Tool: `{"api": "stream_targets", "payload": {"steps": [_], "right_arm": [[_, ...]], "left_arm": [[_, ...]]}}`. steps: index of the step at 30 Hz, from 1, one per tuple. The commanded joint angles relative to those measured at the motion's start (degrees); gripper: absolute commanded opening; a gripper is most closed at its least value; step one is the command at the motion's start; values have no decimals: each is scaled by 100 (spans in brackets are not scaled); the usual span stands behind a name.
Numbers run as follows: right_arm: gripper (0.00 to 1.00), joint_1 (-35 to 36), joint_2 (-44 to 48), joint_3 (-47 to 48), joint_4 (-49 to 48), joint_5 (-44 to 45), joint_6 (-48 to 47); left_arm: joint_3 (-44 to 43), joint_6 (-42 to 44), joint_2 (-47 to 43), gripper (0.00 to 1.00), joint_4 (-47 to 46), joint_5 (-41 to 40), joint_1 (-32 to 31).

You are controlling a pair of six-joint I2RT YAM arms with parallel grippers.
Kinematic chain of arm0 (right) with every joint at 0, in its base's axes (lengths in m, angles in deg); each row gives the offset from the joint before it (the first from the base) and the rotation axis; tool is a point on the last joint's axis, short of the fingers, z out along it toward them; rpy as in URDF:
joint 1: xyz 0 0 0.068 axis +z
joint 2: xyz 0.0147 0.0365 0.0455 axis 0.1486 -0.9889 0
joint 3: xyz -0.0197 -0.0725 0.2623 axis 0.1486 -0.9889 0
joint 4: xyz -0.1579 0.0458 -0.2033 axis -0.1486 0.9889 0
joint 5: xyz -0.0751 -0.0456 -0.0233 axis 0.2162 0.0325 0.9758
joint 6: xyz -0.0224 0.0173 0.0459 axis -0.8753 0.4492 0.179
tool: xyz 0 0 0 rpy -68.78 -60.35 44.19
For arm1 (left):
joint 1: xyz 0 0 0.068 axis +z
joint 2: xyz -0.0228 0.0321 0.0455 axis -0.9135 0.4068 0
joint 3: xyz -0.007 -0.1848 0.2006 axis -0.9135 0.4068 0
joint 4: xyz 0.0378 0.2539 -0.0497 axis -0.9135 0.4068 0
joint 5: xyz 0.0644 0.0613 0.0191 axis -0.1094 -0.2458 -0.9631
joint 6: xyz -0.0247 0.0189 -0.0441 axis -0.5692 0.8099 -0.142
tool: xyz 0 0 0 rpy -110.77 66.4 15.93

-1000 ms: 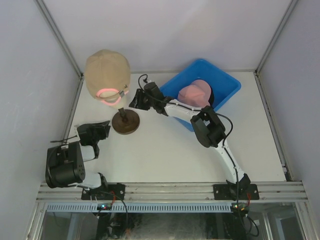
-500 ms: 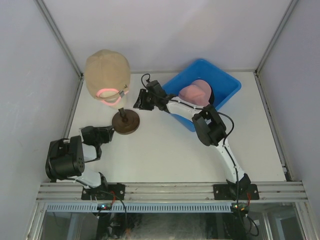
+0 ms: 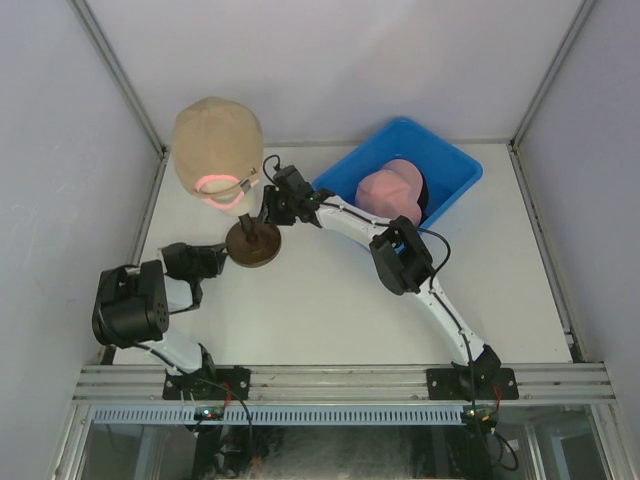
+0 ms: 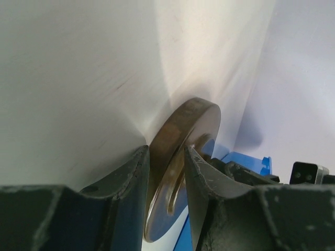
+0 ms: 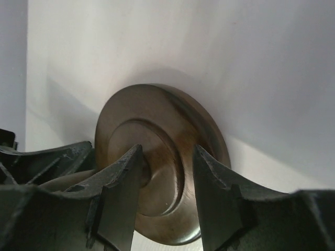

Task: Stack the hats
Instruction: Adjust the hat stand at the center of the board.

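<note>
Jaws of the left gripper [image 4: 166, 152] are pinching the rim of the round, glossy brown stand base [image 3: 252, 246] near the far left corner of the white table [image 3: 330, 310]. Those of the right gripper [image 5: 167, 151] are standing partly spread at the base's far right rim, and I cannot tell whether they are gripping anything. A tan soft fabric baseball cap [image 3: 215, 138] is sitting on top of that stand, while a pink fabric baseball cap [image 3: 385, 187] is lying in the blue plastic bin [image 3: 445, 162] toward the table's far right corner, well apart from it.
</note>
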State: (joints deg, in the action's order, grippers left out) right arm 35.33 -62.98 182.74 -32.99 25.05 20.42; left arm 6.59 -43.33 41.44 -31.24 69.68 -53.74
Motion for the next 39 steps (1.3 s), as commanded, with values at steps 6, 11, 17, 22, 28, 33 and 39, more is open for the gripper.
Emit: {"api": "stream_targets", "payload": {"steps": [6,11,17,22,28,33,39], "right_arm": [[41,111,207,-462,203,507,-349],[41,115,296,-484,378,522,-446],[41,200,293,-461,529,210,-371],[41,269,487,-1047,188,54,-133],[40,361,812,-1718,-162,43,123],[40,431,961,-2008,-291,110,319],[39,555,1089,-2322,-456,238,661]], "left_arm": [[-587,103,385,38,380,21,-154],[-774,164,433,38,514,87,-200],[-1181,350,504,38,909,212,-304],[-1696,482,817,38,1081,538,-436],[-2321,652,1136,38,1403,770,-616],[-2699,815,1309,38,1684,884,-699],[-3039,918,1484,38,1862,1002,-792]]}}
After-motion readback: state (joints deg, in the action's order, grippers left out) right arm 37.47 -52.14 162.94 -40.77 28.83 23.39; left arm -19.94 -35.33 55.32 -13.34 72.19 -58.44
